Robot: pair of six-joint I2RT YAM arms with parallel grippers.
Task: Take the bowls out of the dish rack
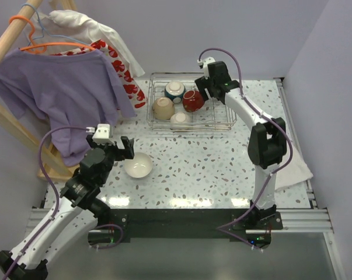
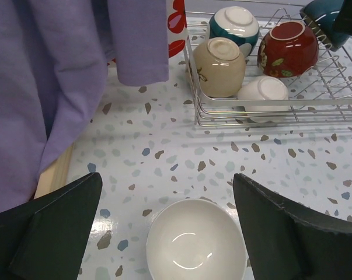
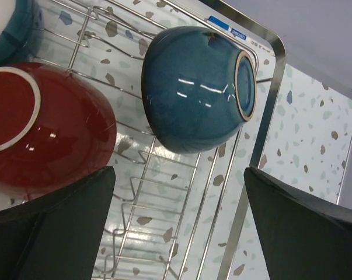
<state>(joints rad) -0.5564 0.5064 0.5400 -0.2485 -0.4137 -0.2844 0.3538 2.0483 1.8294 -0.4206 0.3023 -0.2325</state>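
The right pincer (image 3: 178,175) stands wide, holding nothing. It hangs over a solid teal glazed ceramic bowl (image 3: 193,87) that lies on its side on the wires, at about one o'clock in the rectangular silver wire dish rack (image 1: 222,125). Just beside that bowl, toward the rack's middle, rests a dark red round bowl with a pale foot ring (image 3: 41,128). A teal-and-white bowl (image 2: 234,23) sits at eleven o'clock, a tan bowl (image 2: 219,64) at nine, and a small white bowl (image 2: 263,96) at the near rim around six; all three are bottom up.

The left pincer (image 1: 112,147) is also spread wide and empty. It hovers above a plain white round bowl (image 2: 196,245) that stands upright on the speckled counter (image 1: 211,169), at about eight o'clock from the counter's middle and well apart from the rack. A purple shirt on an orange hanger (image 1: 59,87) hangs at ten o'clock.

I'd say one bowl is out and five remain, with the teal one next. The right arm needs to drop so its fingers straddle the teal belly, one slipping into the narrow space by the red bowl. It then has to close firmly on the slick glaze and lift straight up clear of the wavy wires.
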